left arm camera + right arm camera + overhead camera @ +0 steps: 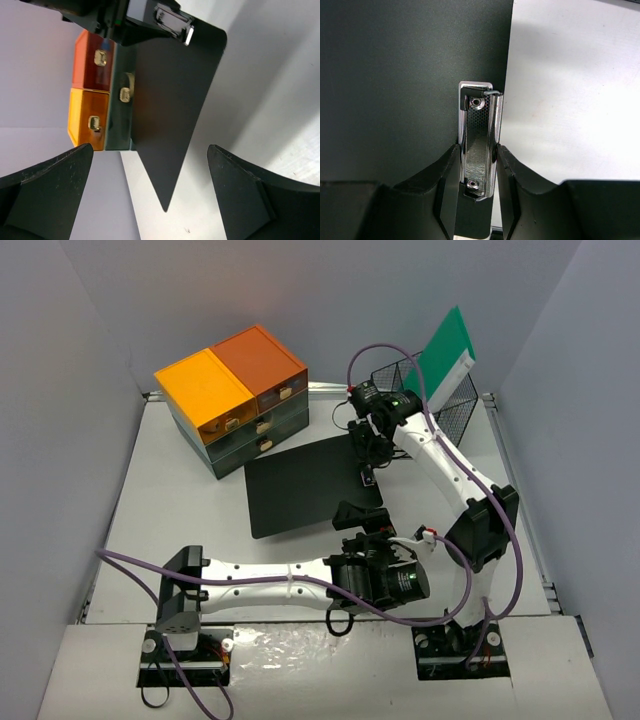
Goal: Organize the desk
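A black clipboard (pixel 305 485) is held up over the white desk (pixel 180 530) in the middle. My right gripper (pixel 372 455) is at its far right corner. In the right wrist view the gripper (pixel 477 155) is shut on the clipboard's chrome clip (pixel 479 125), one finger touching each side of it. My left gripper (pixel 362 525) is open and empty, just off the clipboard's near right corner. In the left wrist view the clipboard's near left corner (pixel 167 190) points between the spread fingers (pixel 55 185), apart from both. The clip (pixel 172 22) shows at the top, under the right gripper.
An orange-topped drawer unit (pixel 235 395) stands at the back left, close to the clipboard's far edge. A black wire basket (pixel 440 400) holding a green folder (pixel 450 345) stands at the back right. A metal rail (pixel 520 490) runs along the desk's right edge.
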`<state>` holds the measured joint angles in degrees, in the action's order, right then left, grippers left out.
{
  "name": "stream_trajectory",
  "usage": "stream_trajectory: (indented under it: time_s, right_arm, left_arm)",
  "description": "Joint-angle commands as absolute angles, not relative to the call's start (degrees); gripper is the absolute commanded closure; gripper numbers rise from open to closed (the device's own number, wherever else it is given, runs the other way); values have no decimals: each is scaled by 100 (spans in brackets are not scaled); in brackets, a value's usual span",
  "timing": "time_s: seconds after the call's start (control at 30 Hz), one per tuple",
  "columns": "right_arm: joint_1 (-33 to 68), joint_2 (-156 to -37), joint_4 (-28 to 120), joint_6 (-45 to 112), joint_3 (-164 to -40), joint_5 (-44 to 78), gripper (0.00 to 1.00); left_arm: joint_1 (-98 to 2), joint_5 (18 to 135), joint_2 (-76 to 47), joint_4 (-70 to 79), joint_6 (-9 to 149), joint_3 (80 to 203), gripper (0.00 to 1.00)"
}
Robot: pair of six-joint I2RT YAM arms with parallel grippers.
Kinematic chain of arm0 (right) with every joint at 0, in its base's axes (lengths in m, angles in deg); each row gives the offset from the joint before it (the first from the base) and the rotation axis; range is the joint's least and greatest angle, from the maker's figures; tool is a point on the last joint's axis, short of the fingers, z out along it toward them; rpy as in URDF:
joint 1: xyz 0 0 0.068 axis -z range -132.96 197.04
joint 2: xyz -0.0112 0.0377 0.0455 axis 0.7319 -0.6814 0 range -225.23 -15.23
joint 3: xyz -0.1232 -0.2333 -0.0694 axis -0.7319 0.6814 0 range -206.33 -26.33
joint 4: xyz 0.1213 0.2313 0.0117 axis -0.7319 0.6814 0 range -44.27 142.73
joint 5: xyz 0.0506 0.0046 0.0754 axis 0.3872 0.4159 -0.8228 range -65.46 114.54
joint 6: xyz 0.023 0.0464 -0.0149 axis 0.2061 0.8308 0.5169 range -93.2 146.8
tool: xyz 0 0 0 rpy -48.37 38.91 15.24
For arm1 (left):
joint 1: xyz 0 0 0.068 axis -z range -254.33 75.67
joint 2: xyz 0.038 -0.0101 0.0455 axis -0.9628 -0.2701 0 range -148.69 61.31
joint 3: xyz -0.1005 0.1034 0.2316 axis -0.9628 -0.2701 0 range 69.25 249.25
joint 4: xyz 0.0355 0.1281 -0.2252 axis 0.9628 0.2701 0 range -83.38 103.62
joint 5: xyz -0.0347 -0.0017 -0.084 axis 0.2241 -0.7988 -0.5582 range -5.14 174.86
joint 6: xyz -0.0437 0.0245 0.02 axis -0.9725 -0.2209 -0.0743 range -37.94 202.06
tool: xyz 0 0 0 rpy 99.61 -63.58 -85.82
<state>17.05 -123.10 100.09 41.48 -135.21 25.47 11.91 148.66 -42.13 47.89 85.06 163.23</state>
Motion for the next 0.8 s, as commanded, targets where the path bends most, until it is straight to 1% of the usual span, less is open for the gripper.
stream_trajectory:
  time_s: [0.0,0.1,0.23,0.77]
  right_arm:
    - [1742,-11905,10184,4079,-13811,2234,100]
    - [1751,-11841,10226,4084,-13790,2225,100]
    - [1765,-11762,10264,4108,-13755,2216,100]
    - [1901,-11815,10294,4103,-13653,1863,100]
  left_arm:
    - [1216,15461,-4334,3938,9531,16648,3]
    - [1200,15467,-4471,3596,9783,16637,3]
    - [1211,15439,-4615,3568,9858,16690,3]
    - [1215,15571,-4927,4661,9569,17251,3]
